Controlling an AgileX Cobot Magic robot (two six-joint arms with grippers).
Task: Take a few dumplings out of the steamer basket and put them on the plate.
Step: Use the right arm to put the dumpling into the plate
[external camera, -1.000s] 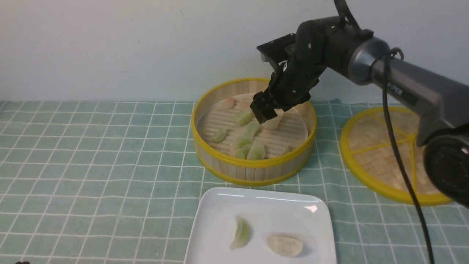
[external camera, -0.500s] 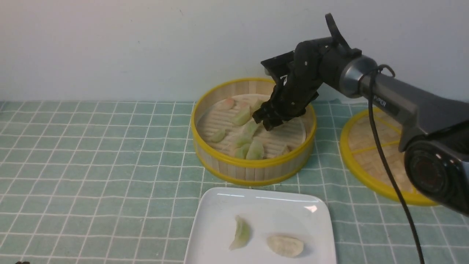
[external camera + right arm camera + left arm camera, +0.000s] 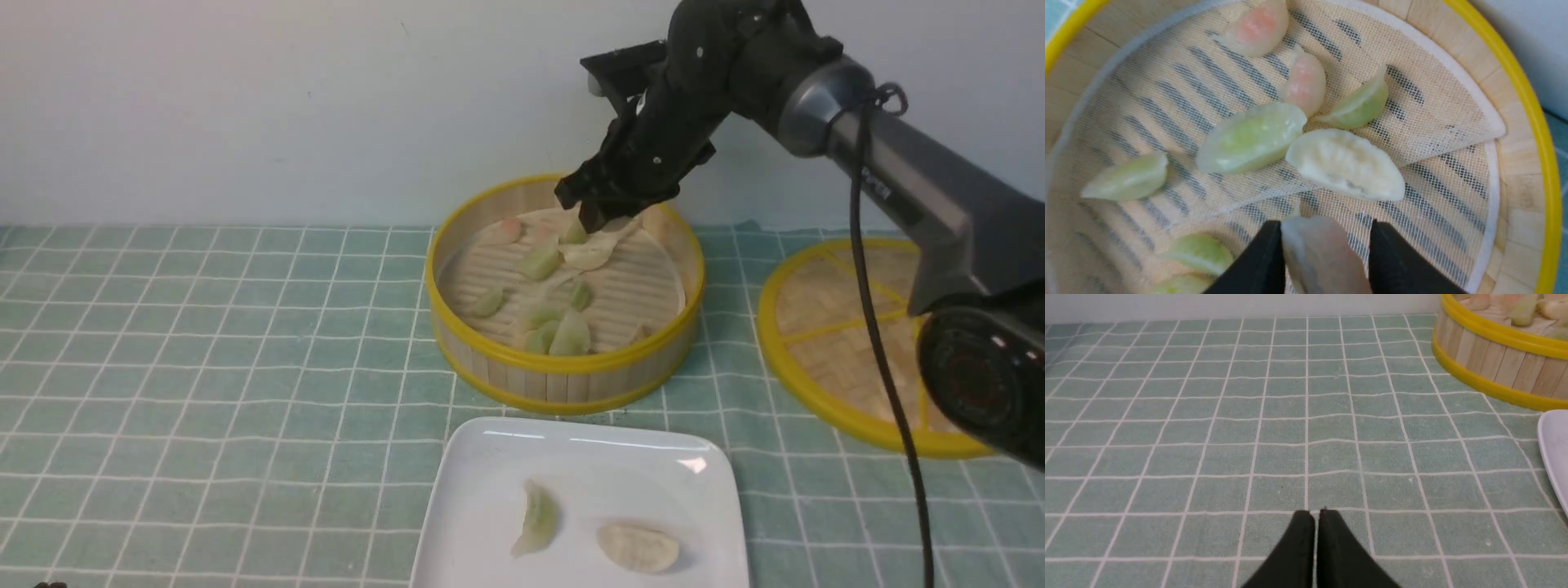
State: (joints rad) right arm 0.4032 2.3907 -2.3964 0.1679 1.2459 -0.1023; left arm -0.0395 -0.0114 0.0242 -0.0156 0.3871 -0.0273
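The steamer basket (image 3: 563, 363) holds several dumplings (image 3: 540, 263) on a white mesh liner. My right gripper (image 3: 589, 219) hangs just above the basket's far side, shut on a pale cream dumpling (image 3: 1323, 253). Below it in the right wrist view lie a white dumpling (image 3: 1345, 163), green ones (image 3: 1251, 141) and pink ones (image 3: 1304, 81). The liner's far edge is folded over. The white plate (image 3: 490, 457) in front of the basket carries a green dumpling (image 3: 536, 518) and a cream one (image 3: 638, 547). My left gripper (image 3: 1316, 512) is shut and empty over the cloth.
A flat woven disc with yellow rim (image 3: 849, 327) lies right of the basket. A green checked cloth (image 3: 204, 367) covers the table. The wall stands close behind the basket. The basket (image 3: 1494, 359) and plate edge (image 3: 1555, 445) show in the left wrist view.
My right gripper dipped to the basket floor, closed on a dumpling and rose toward the far rim. The liner and nearby dumplings shifted. The left arm has not moved.
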